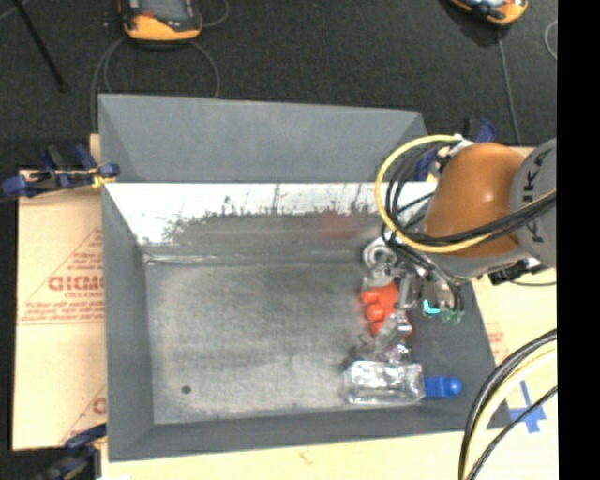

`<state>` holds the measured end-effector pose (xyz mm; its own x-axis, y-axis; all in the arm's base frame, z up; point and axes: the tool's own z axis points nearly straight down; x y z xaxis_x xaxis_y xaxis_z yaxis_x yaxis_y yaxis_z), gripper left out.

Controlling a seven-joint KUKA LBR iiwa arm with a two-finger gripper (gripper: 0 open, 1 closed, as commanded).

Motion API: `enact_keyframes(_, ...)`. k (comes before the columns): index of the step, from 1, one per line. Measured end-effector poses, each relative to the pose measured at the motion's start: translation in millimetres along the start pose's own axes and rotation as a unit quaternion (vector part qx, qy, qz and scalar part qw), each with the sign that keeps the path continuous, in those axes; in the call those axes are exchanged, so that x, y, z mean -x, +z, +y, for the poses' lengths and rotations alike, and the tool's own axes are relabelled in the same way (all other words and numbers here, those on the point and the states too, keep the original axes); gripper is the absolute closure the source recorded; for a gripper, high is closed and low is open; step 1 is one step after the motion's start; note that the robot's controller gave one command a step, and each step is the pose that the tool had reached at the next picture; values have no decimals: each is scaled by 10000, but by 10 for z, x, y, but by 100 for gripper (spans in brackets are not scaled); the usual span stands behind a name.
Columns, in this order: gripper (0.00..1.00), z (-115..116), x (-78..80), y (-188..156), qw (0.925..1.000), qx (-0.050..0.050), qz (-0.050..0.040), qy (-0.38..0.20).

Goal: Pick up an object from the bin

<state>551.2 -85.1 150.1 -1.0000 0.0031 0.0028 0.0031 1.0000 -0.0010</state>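
Orange wrist cover (473, 202) of the arm, ringed by yellow and black cables (398, 178), standing above the right side of the bin and reaching in across its right wall. Below the cover hangs one claw (397, 330), a cluster of pale metal parts over the bin floor near the right wall, about midway between the far and near walls. Whether the claw is spread or pressed together cannot be told.

Contents, counted:
- One orange-red thing (378, 302), lumpy and seemingly of two lobes, lies touching or just beside the claw on the side away from the right wall. It cannot be made out whether the claw grips it.
- One clear plastic bottle (382, 382) lies on its side along the near wall, close to the near right corner, its one blue cap (443, 385) pointing toward the right wall.
- One small dark speck (186, 389) sits on the floor near the near left corner.

Surface: one grey metal bin (253, 309) with sloping walls. The floor is scuffed and dull, and the far wall (262, 202) is pale, with dark scratches.

Surroundings: a dark floor (281, 47) lies beyond the far wall, where two orange-and-black devices (159, 19) are both cut off at the picture's top edge.

The claw's tip merges with the bottle's glare, so contact between them is unclear.
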Motion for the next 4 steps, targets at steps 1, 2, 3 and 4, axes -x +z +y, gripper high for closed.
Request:
enact_keyframes(1,0,-65,-558,585,9900,-13,-110,-1410)
enact_keyframes(2,0,-82,-613,476,9907,-16,-106,-1357)
enact_keyframes(3,0,-61,-670,479,9916,-14,-106,-1288)
enact_keyframes(4,0,-357,-460,690,9905,73,-92,-1369)
